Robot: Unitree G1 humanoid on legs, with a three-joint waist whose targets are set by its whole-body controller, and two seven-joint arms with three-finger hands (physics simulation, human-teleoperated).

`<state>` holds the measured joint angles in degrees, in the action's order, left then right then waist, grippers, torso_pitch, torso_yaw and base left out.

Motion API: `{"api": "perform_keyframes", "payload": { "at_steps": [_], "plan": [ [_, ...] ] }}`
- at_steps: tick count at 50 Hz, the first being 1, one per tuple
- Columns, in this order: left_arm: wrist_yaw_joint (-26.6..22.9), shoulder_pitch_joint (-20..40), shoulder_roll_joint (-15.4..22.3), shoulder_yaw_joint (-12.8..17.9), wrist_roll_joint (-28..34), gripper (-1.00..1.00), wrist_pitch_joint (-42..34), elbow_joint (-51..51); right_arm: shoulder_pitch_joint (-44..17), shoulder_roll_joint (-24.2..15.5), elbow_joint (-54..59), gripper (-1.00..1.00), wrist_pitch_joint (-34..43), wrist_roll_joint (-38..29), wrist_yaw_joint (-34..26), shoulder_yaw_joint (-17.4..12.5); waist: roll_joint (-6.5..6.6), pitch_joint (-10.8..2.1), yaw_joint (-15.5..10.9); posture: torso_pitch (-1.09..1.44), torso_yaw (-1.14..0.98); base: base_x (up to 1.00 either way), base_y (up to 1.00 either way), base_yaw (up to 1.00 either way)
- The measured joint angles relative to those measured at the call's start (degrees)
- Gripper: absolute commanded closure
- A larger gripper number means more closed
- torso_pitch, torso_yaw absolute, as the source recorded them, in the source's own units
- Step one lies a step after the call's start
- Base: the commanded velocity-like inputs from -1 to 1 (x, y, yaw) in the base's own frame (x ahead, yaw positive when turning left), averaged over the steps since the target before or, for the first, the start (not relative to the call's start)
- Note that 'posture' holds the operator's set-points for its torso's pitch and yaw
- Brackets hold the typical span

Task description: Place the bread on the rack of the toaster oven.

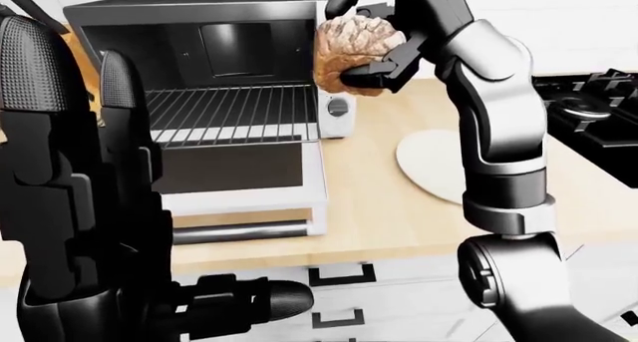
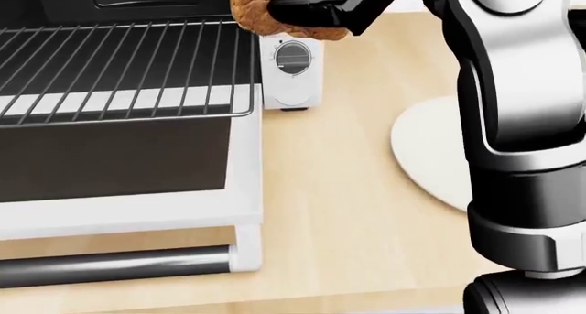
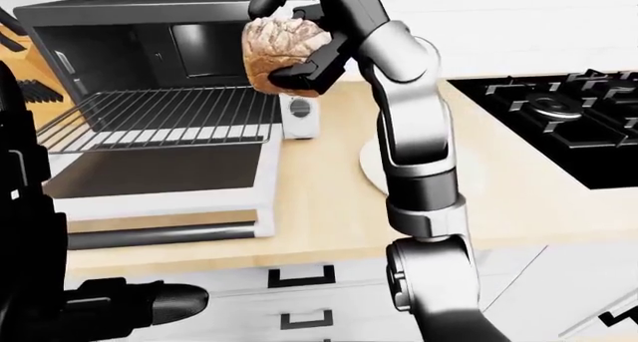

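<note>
right hand (image 1: pixel 384 39): fingers clasp bread (image 1: pixel 354 50) above oven (image 1: pixel 200 13) knobs | left hand: fingers unclear | risk: bread clips oven frame, misses rack (image 2: pixel 128 67), drops onto door (image 2: pixel 119 156)

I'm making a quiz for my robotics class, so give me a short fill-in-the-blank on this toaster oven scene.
1. The right hand holds the ____ in its fingers.
2. The toaster oven door hangs ____.
3. The rack in the oven is ____.
4. The round white plate lies to the ____ of the oven in the left-eye view.

Missing words: bread; open; empty; right
</note>
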<state>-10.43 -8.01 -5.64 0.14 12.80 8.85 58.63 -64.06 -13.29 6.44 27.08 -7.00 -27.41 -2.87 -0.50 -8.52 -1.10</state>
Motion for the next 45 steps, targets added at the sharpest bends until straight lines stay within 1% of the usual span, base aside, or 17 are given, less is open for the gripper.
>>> {"api": "perform_keyframes", "payload": {
  "at_steps": [8, 11, 15, 23, 29, 34, 40, 45],
  "plan": [
    [-0.2, 1.4, 0.3, 1.0, -0.5, -1.00, -1.2, 0.1, -1.3, 2.0, 1.1, 1.00, 0.2, -1.0, 0.0, 1.1, 0.10, 0.03, 0.1, -0.20, 0.00, 0.00, 0.00, 0.00],
    [-0.2, 1.4, 0.4, 1.2, -0.7, -1.00, -1.3, 0.1, -2.0, 2.5, 2.4, 1.00, -0.1, -1.6, 0.1, 1.3, 0.14, 0.04, 0.1, -0.20, 0.00, 0.00, 0.00, 0.00],
    [0.0, 1.2, 0.8, 1.6, -1.3, -1.00, -1.3, 0.1, -1.7, 3.9, 1.2, 1.00, 0.6, -2.4, 0.1, 1.9, 0.23, 0.11, 0.2, -0.20, 0.00, 0.00, 0.00, 0.00],
    [0.5, 0.9, 1.8, 1.8, -2.2, -1.00, -1.2, 0.1, -3.7, 5.9, 4.2, 1.00, -0.5, -3.9, 0.3, 2.8, 0.43, 0.07, 0.2, -0.20, 0.00, 0.00, 0.00, 0.00],
    [1.0, 0.1, 2.9, 2.6, -3.4, -1.00, -0.8, 0.0, -3.5, 8.5, 1.5, 1.00, 0.9, -5.2, -0.3, 4.4, 0.66, 0.11, 0.2, -0.20, 0.00, 0.00, 0.00, 0.00],
    [1.7, -0.1, 3.8, 2.9, -4.2, -1.00, -0.6, 0.0, -4.2, 9.6, 2.9, 1.00, 0.5, -6.3, -0.4, 4.7, 0.68, 0.02, 0.1, -0.20, 0.00, 0.00, 0.00, 0.00],
    [2.4, -0.2, 5.1, 3.4, -5.4, -1.00, -0.6, 0.0, -5.2, 11.5, 3.1, 1.00, 0.9, -8.0, -0.7, 5.6, 0.99, 0.05, 0.2, -0.20, 0.00, 0.00, 0.00, 0.00],
    [3.3, -0.1, 6.2, 3.8, -6.2, -1.00, -0.8, 0.0, -6.4, 12.3, 5.6, 1.00, -0.1, -8.8, -0.4, 5.5, 1.10, 0.02, 0.2, -0.20, 0.00, 0.00, 0.00, 0.00]
  ]
}}
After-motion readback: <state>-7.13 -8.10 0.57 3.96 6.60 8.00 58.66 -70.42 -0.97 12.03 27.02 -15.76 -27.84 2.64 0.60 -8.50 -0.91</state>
